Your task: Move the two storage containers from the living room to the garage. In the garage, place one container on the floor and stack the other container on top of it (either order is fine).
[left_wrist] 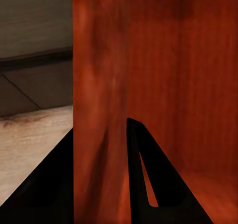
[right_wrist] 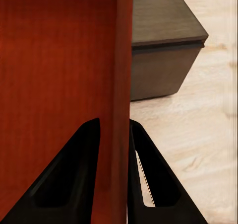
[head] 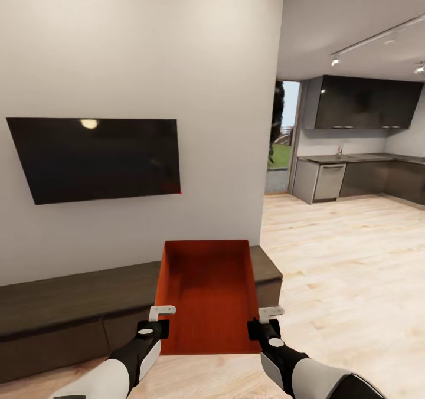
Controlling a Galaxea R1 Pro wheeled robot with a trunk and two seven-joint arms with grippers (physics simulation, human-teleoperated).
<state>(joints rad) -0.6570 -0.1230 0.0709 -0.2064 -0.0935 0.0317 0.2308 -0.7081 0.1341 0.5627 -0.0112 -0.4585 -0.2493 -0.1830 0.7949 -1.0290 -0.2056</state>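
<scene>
I hold one orange-red storage container (head: 206,293) out in front of me, above the living room's light wood floor (head: 348,257). My left gripper (head: 154,322) is shut on its left wall and my right gripper (head: 264,323) is shut on its right wall. In the left wrist view the black fingers (left_wrist: 148,174) straddle the red wall (left_wrist: 101,114). The right wrist view shows the same clamp, black fingers (right_wrist: 148,184) on either side of the container wall (right_wrist: 121,85). The bin's inside looks empty.
A black TV (head: 97,157) hangs on the white wall right ahead, over a long dark low cabinet (head: 71,304) just in front of me. To the right the wood floor opens toward a dark kitchen (head: 360,175) and a doorway (head: 280,145).
</scene>
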